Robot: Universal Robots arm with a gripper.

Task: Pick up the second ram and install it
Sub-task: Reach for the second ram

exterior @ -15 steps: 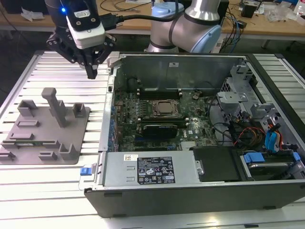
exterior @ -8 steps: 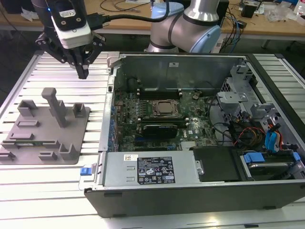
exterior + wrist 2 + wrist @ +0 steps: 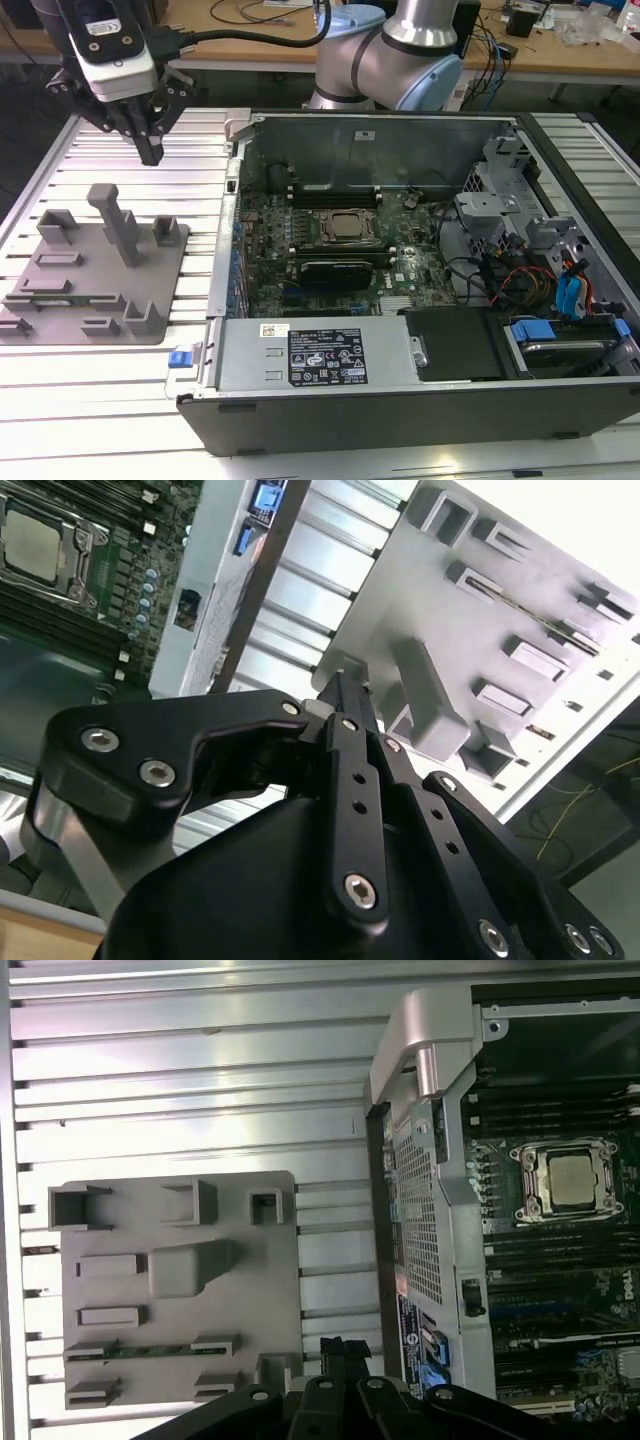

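The tool point(image 3: 150, 152) hangs with its fingers pressed together and nothing between them, above the slatted surface point(image 3: 100, 400) at the edge of the grey fixture point(image 3: 150, 290) that lies toward the case point(image 3: 400, 390). The ram point(image 3: 150, 1350) stands on edge in a low slot of that fixture, on the side away from the case, seen in the first wrist view as a thin green strip between two small holders. The step in hand looks like the approach to the pick, and it is barely begun. Done well, I judge it needs the fingers spread before any descent, and the wrist turned so the pads face the ram's two flat sides, not its ends. A grip near the middle of its length should keep it from tipping. The tall post point(image 3: 118, 220) stands between tool and ram, so a path that passes above or around it is safer. Lifting straight out of the slot should avoid binding against the holders.
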